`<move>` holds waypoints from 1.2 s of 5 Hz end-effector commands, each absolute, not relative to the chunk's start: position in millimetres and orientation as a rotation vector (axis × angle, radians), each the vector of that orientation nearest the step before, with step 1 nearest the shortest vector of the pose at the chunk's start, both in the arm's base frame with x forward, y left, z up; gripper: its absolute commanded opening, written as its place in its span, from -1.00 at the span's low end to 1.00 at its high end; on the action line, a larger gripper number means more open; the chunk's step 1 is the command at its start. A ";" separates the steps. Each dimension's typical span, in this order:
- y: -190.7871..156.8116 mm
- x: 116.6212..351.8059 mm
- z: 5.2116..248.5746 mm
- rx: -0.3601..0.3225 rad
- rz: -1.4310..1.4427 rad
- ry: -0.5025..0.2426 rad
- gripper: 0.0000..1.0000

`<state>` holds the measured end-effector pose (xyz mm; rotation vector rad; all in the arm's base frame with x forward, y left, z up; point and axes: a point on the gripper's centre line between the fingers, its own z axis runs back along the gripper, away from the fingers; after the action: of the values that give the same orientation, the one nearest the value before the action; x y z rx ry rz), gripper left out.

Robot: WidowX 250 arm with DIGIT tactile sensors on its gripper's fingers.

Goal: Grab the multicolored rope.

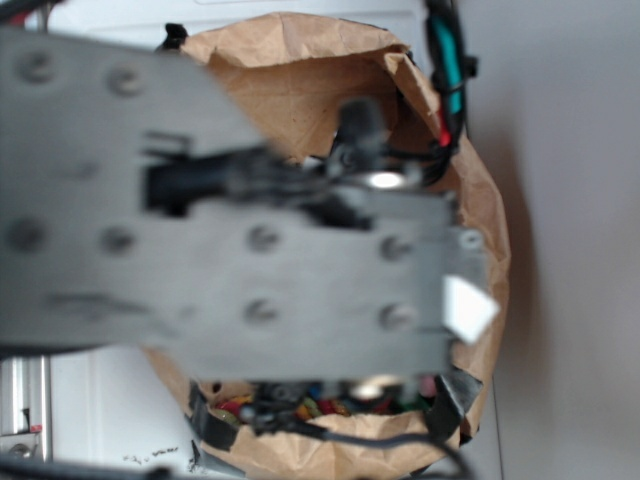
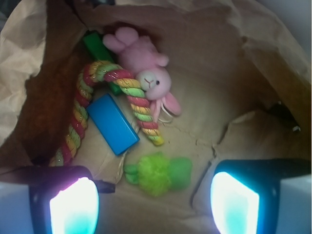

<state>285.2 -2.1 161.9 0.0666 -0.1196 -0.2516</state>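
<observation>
Currently: gripper (image 2: 155, 204) spread wide, nothing held, above bag floor | lime plush (image 2: 158, 173) just beyond fingertips | blue block (image 2: 113, 124) past plush | multicolored rope (image 2: 105, 102) arches over block, end touching pink bunny (image 2: 146, 73) | paper bag (image 2: 234, 63) encloses all

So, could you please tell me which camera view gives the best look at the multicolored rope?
The wrist view: the multicolored rope arches over the blue block inside the paper bag, beside the pink bunny, unobstructed. In the exterior view the blurred arm hides nearly everything; only small colored bits show at the bag's bottom, unidentifiable.
</observation>
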 end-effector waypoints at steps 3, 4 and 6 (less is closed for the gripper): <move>9.7 290.1 167.8 0.032 -0.452 -0.215 1.00; 21.3 292.7 160.7 0.030 -0.537 -0.199 1.00; 6.4 291.8 126.1 0.104 -0.709 -0.168 1.00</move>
<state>288.6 12.1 109.6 0.0795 -0.1204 -0.6981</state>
